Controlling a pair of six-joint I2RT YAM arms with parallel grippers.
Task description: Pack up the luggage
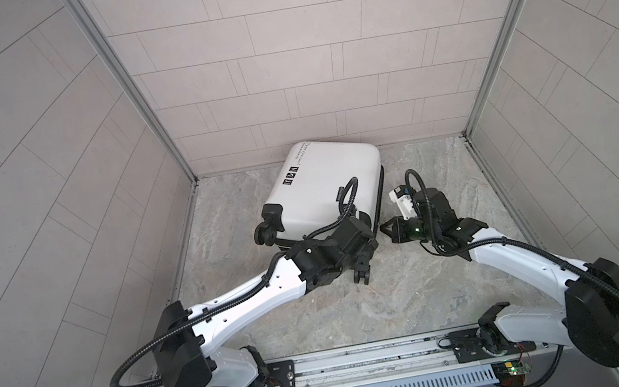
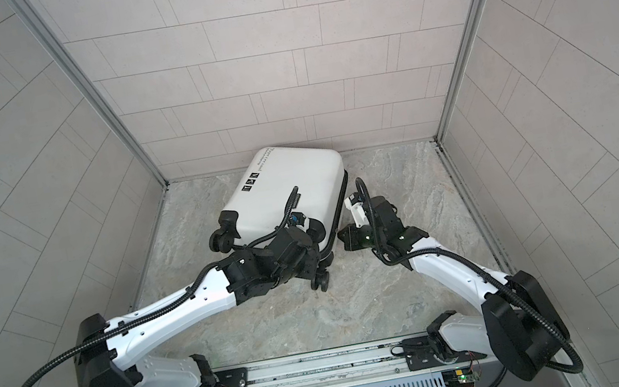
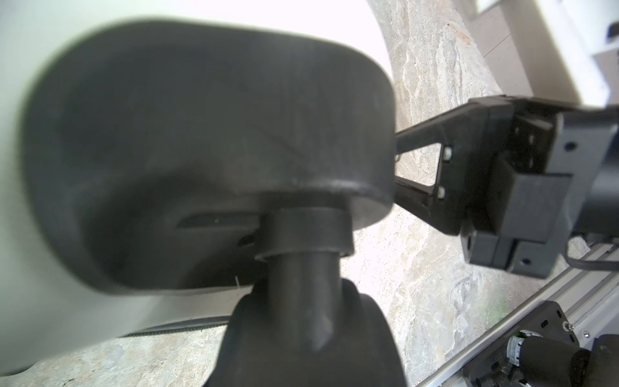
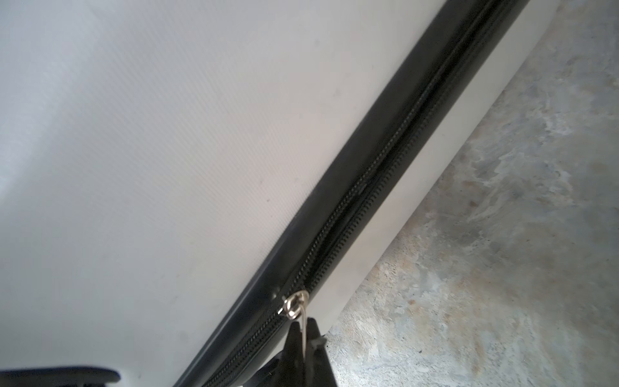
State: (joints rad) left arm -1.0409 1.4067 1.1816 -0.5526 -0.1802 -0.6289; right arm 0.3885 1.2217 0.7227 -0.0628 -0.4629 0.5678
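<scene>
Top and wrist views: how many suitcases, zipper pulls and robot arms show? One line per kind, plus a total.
suitcase: 1
zipper pull: 1
robot arms: 2 (left arm, right arm)
Total: 4

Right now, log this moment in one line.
luggage: lid down | zipper: partly open | right gripper: shut on zipper pull | left gripper: at wheel, grip unclear

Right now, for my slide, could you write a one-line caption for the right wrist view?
Right end effector shut on the silver zipper pull of the white luggage.
</scene>
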